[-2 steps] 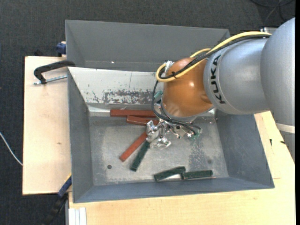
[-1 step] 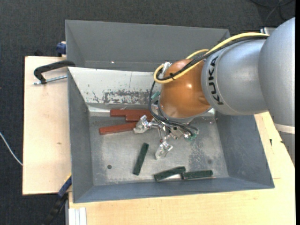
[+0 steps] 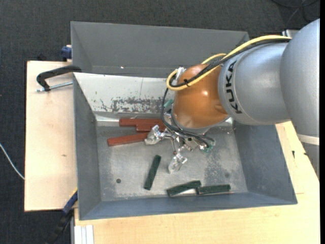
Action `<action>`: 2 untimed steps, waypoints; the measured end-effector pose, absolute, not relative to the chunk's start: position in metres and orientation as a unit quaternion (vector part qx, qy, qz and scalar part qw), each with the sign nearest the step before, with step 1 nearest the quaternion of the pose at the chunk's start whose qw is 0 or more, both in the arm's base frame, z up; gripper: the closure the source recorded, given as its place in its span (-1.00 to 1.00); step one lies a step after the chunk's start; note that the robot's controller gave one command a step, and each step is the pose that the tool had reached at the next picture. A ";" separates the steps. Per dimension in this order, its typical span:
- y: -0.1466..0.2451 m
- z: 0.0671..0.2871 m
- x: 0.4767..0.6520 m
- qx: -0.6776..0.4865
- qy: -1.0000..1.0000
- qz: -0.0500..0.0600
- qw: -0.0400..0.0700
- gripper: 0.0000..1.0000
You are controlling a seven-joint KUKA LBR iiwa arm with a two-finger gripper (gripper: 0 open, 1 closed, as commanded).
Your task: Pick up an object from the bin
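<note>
My gripper (image 3: pixel 165 149) hangs below the arm's orange cover, near the middle of the bin. Its metal fingers stand open, one fingertip (image 3: pixel 152 135) by the right end of a red-brown stick (image 3: pixel 127 140), the other (image 3: pixel 176 162) lower on the bin floor. Nothing sits between them. A second red-brown stick (image 3: pixel 139 122) lies just behind the first, at the back wall. A dark green stick (image 3: pixel 152 172) lies tilted on the floor, just left of the lower fingertip.
Two more dark green sticks (image 3: pixel 183 189) (image 3: pixel 214 189) lie end to end along the front wall. The arm and its orange cover hide the bin's right back part.
</note>
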State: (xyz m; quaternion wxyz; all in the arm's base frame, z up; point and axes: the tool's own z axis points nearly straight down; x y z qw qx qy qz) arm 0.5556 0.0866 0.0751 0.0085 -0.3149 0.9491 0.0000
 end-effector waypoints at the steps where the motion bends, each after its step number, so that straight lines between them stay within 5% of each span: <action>1: 0.110 0.077 0.540 -0.506 0.862 -0.004 -0.002 1.00; 2: 0.111 0.077 0.540 -0.506 0.863 -0.004 -0.002 1.00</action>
